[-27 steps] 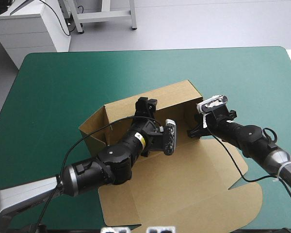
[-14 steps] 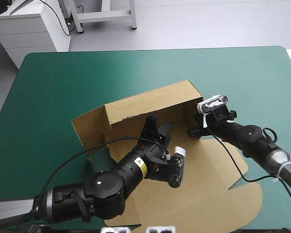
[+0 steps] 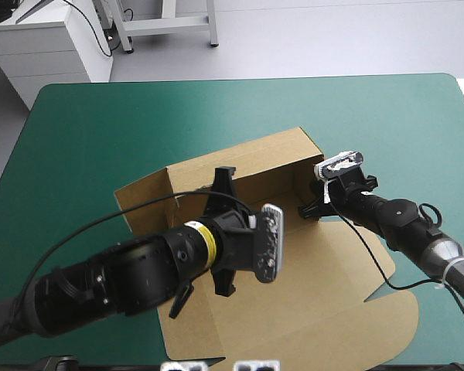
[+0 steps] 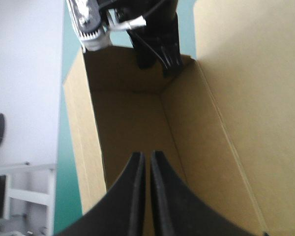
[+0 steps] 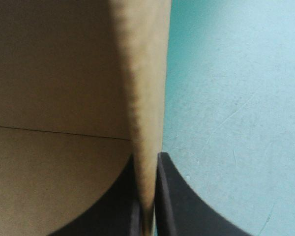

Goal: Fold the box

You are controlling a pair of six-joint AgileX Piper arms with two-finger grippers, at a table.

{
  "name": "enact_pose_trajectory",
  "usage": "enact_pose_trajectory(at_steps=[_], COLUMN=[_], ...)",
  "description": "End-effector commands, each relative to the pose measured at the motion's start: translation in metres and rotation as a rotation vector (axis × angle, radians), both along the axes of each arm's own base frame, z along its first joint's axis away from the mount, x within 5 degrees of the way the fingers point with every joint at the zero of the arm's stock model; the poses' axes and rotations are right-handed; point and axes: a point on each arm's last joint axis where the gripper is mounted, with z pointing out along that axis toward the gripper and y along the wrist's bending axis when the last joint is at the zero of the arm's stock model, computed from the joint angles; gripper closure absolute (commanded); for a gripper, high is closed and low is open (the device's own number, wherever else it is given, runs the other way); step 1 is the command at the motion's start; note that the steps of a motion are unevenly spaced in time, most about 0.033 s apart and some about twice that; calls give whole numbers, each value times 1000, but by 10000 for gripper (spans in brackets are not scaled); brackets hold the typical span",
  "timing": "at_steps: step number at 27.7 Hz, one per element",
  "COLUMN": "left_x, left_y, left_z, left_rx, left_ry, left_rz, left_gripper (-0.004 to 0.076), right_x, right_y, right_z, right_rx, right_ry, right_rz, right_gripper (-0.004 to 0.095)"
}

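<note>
My right gripper (image 5: 147,160) pinches the brown cardboard box (image 3: 247,158) by its right end wall; my left gripper (image 4: 143,158) sits clenched, empty, above it.

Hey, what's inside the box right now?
Nothing; the left end effector, shut, is above the box; the floor ahead of it is bare board. The right end effector is clamped on the end wall. The floor directly under the left one is bare too.
</note>
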Motion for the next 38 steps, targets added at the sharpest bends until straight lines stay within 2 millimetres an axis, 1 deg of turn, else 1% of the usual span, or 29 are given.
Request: enact_pose_trajectory(at_steps=[1, 5, 9, 10, 12, 14, 17, 21, 23, 26, 28, 35, 37, 38], left_x=[9, 38, 67, 75, 84, 95, 108, 119, 121, 123, 124, 125, 125, 125], left_y=[28, 58, 91, 102, 117, 137, 167, 206, 224, 248, 254, 256, 256, 256], left_z=[34, 48, 52, 53, 53, 54, 57, 58, 58, 61, 62, 64, 64, 64], left_rx=[-67, -113, -160, -180, -226, -292, -400, -521, -585, -696, -736, -757, -758, -757], left_ry=[117, 226, 308, 334, 363, 401, 449, 476, 489, 504, 503, 490, 488, 490], left_rz=[59, 231, 410, 465, 535, 623, 743, 895, 980, 1056, 1067, 1071, 1071, 1071], left_gripper=[705, 705, 706, 706, 706, 706, 706, 710, 710, 710, 710, 718, 719, 719], right_x=[1, 1, 1, 1, 1, 1, 1, 1, 1, 0, -1, -11, -15, -16], right_y=[0, 0, 0, 0, 0, 0, 0, 0, 0, -1, -1, 3, 7, 7], right_z=[18, 18, 18, 18, 18, 18, 18, 18, 18, 19, 20, 29, 37, 45], right_rx=[42, 41, 38, 38, 35, 35, 32, 29, 26, 25, 17, 14, -7, -36], right_ry=[-49, -49, -50, -50, -52, -52, -53, -54, -55, -60, -66, -54, -5, 56], right_rz=[-14, -16, -14, -14, -12, -12, -10, -8, -6, -5, 2, 85, 159, 202], right_gripper=[926, 926, 926, 926, 926, 926, 926, 926, 926, 926, 927, 926, 926, 926])
